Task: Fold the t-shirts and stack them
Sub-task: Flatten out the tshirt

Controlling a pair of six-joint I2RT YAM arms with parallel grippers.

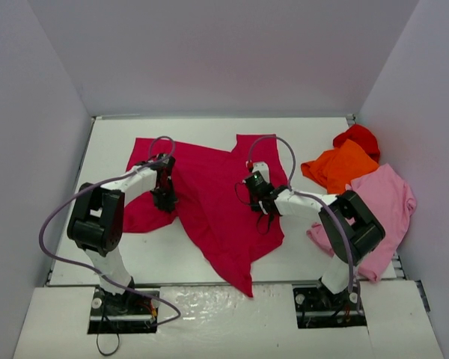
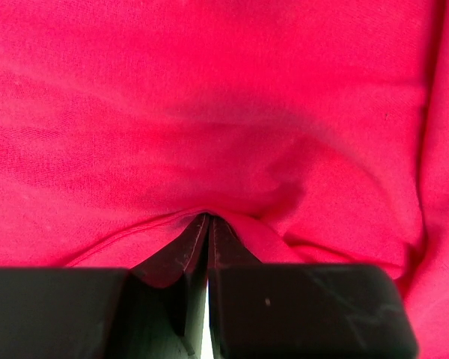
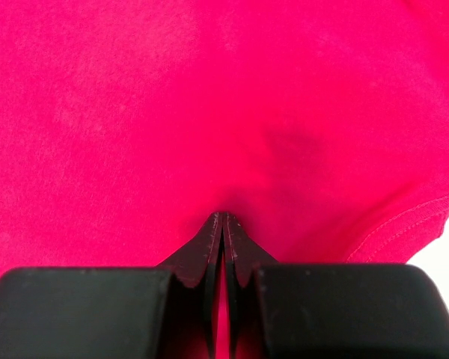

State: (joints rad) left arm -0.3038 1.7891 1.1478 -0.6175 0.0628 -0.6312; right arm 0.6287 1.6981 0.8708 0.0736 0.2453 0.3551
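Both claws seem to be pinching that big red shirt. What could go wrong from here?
1. The left gripper and the right gripper each pinch only a small pucker of the crimson shirt at their tips, so the cloth could slip out when lifted.
2. The shirt lies crumpled and skewed, with one corner pointing at the near edge, so a fold may come out crooked.
3. The right arm hangs over the pink shirt and might drag it.

White-and-black jointed arms (image 1: 105,217), looping lavender cables (image 1: 49,224), black tapered pincer fingers (image 2: 172,263)
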